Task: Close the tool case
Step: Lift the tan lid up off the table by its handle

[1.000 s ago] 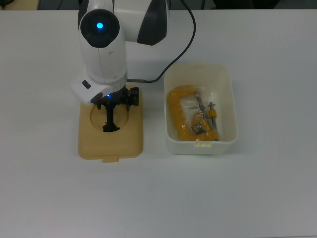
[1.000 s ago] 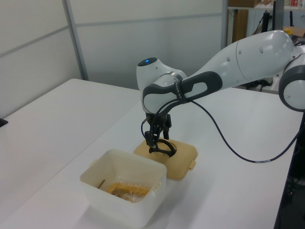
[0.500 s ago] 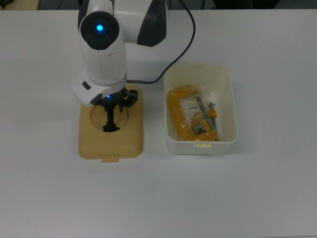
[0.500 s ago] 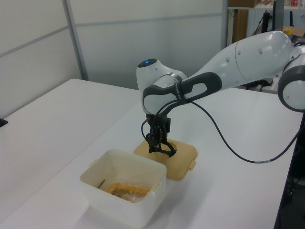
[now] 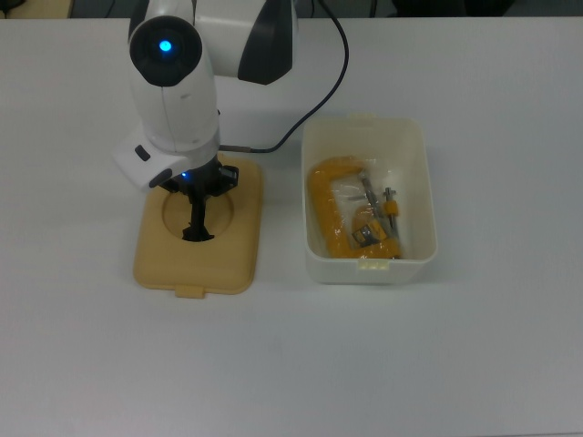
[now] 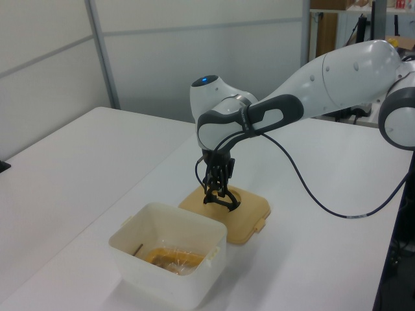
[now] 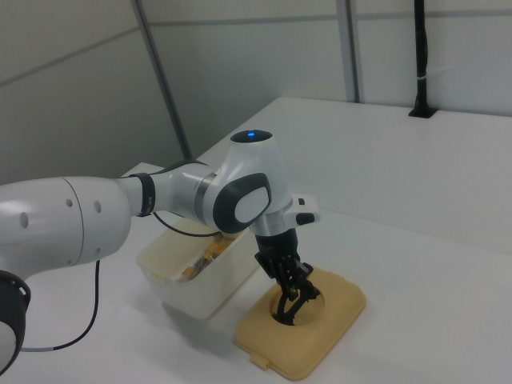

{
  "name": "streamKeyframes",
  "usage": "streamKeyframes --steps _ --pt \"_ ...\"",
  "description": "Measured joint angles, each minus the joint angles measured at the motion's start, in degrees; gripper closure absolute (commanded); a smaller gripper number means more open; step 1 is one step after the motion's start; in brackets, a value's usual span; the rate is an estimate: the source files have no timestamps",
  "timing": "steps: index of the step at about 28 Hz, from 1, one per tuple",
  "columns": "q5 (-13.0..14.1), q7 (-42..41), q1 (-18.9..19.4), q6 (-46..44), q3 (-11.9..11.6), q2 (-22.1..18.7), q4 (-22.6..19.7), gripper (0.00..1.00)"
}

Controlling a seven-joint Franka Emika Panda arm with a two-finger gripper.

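Top view: the gripper (image 5: 198, 226) is clamped on the black handle (image 5: 197, 218) in the lid (image 5: 195, 232), which lies flat on the table; the open tub (image 5: 368, 198) stands just beside it, toward the top view's right.

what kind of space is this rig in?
Probably a robotics lab or test cell: a bare white table, plain partition wall panels behind it, and a Franka arm working over it.
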Motion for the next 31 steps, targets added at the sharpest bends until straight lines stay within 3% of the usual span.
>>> streamKeyframes --steps 9,20,31 --pt "0.0 -0.6 -0.8 -2.9 0.0 -2.5 0.8 1.0" --pt "0.2 -1.4 -1.0 -13.2 0.0 -7.0 5.8 1.0" --pt "0.4 -1.4 -1.0 -18.5 0.3 -8.2 9.8 1.0"
